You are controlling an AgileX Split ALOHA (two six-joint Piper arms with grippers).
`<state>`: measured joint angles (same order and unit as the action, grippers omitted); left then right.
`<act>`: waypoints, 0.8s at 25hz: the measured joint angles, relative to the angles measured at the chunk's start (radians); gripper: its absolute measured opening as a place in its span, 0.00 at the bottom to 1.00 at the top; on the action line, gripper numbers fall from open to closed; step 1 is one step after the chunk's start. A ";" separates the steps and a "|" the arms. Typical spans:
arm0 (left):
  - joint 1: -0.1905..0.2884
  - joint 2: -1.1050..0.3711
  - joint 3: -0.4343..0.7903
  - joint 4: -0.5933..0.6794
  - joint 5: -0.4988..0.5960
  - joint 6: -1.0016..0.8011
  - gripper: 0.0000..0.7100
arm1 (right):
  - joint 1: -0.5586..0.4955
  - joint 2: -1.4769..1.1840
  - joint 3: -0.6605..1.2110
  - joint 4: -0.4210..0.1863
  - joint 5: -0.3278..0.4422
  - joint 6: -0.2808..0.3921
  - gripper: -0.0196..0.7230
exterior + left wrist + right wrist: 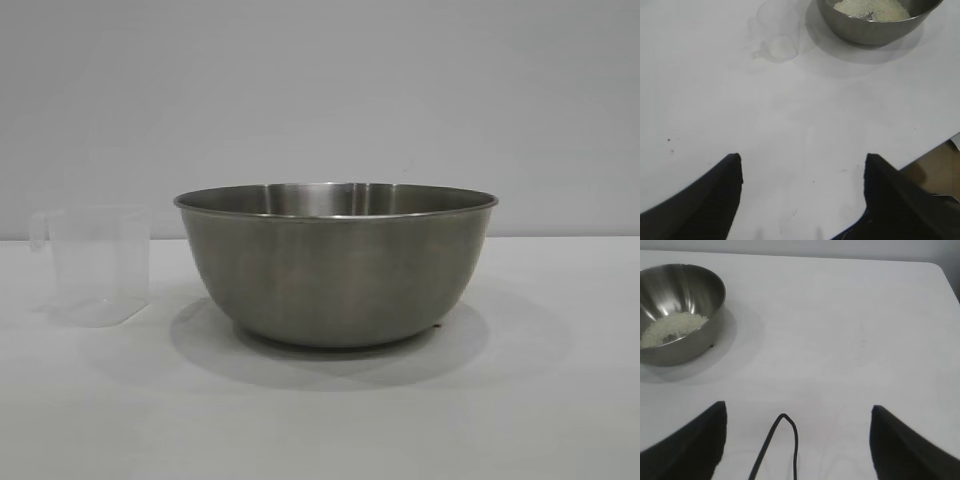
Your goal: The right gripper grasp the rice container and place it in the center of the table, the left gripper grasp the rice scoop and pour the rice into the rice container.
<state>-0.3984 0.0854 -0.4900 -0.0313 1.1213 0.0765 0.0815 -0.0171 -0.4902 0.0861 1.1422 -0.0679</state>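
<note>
One bowl (335, 270) stands on the one table (560, 400). One clear scoop (95, 262) stands beside it, upright, with a single loop handle. One heap of rice (672, 327) lies inside the bowl. Two grippers show, each in its own wrist view: the left gripper (802, 172) and the right gripper (797, 420), each with two black fingers spread wide apart over the table. One thin black cable (782, 440) loops between the right gripper's fingers.

No readable text, labels, brands, numbers or signs on anything in view
</note>
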 joint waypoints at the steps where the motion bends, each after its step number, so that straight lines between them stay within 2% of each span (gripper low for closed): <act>1: 0.000 -0.002 0.000 0.000 0.000 0.000 0.63 | 0.000 0.000 0.000 0.000 0.000 0.000 0.74; 3: 0.012 -0.006 0.000 0.000 0.000 0.000 0.63 | 0.000 0.000 0.000 0.000 0.000 0.000 0.74; 5: 0.059 -0.014 0.000 0.000 0.000 0.000 0.63 | 0.000 0.000 0.000 0.000 0.000 0.000 0.74; 11: 0.291 -0.069 0.000 0.000 0.000 0.000 0.63 | 0.000 0.000 0.000 0.000 0.000 0.000 0.74; 14: 0.387 -0.096 0.000 0.000 0.000 0.000 0.63 | 0.000 0.000 0.000 0.000 0.000 0.000 0.74; 17: 0.453 -0.102 0.000 0.000 0.000 0.000 0.63 | 0.000 0.000 0.000 0.000 0.000 0.000 0.74; 20: 0.469 -0.102 0.000 -0.002 0.000 0.000 0.63 | 0.000 0.000 0.000 0.000 0.000 0.000 0.74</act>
<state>0.0701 -0.0168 -0.4900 -0.0333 1.1213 0.0765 0.0815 -0.0171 -0.4902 0.0861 1.1422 -0.0679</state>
